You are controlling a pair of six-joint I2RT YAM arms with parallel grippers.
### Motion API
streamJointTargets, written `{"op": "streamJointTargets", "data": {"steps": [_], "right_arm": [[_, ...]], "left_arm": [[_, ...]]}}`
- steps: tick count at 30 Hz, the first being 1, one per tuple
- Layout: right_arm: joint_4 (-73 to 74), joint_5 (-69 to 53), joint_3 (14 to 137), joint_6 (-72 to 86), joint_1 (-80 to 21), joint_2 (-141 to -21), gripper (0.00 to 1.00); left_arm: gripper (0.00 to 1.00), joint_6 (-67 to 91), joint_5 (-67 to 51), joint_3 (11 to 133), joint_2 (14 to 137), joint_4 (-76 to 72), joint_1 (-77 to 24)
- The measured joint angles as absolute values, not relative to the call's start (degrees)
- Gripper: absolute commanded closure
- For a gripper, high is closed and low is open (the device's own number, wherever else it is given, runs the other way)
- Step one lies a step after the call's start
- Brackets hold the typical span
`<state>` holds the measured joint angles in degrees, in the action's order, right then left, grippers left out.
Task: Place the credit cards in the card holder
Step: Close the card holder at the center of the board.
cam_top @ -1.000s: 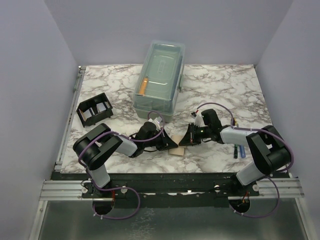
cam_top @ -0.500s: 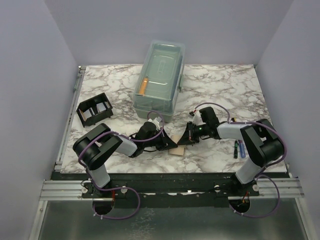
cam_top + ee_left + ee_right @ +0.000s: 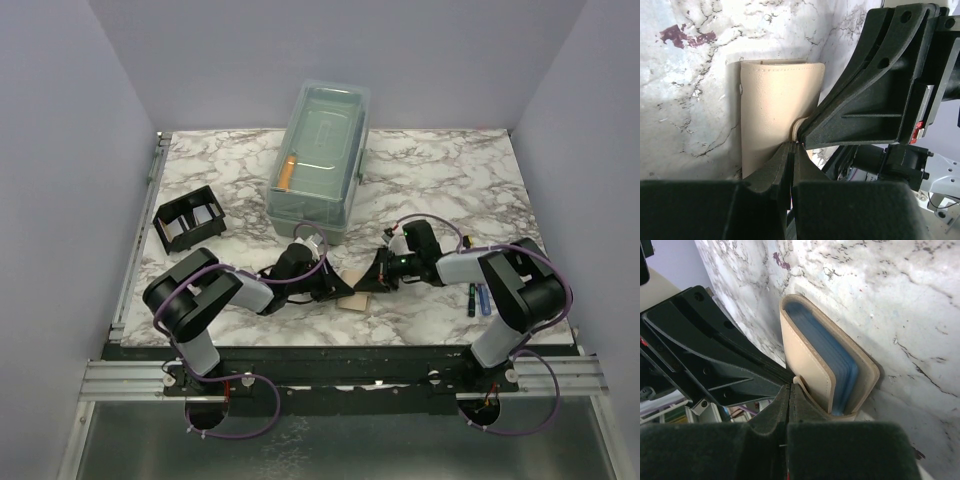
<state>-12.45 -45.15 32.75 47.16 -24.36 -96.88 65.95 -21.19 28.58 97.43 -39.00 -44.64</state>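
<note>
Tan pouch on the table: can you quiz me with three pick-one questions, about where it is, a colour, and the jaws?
1. Where is the tan pouch? A on the floor; B on the table between both arms; C on a shelf.
2. The cards inside are: A red; B green; C blue.
3. The right gripper has its jaws: A closed; B wide open; C missing.
Answers: B, the top view shows it there; C, blue edges peek out; A, they meet at the pouch.

One overhead; both wrist cameras close on pouch (image 3: 772,105).
</note>
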Motion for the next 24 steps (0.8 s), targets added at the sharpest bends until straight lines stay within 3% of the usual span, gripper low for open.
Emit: {"op": "streamJointTargets", "data": {"steps": [4, 6, 11, 15, 18, 24], "right_arm": [[-16.3, -45.0, 30.7, 50.7, -24.4, -97.0, 0.99], [-19.0, -44.8, 29.5, 51.4, -24.6, -96.3, 0.90], [-12.2, -38.5, 32.3, 47.2, -27.1, -90.7, 0.58], [1.7, -29.4, 38.6, 41.9, -29.6, -85.1, 0.32], [10.7, -21.3, 43.2, 41.4, -32.8, -81.7, 0.01], [25.8, -5.4, 50.7, 49.5, -42.0, -80.5, 0.00]], "left_arm": [[0.89, 65.5, -20.8, 28.7, 96.3, -37.0, -44.6], [0.77, 64.6, -20.6, 29.2, 95.4, -34.8, -44.7], [0.53, 61.5, -20.8, 30.0, 87.3, -26.9, -45.1], [0.40, 58.0, -20.1, 32.2, 75.9, -19.4, -45.1], [0.32, 54.7, -17.9, 34.1, 67.6, -11.9, -44.9], [0.24, 49.5, -9.1, 35.2, 51.2, 4.8, -44.3]]}}
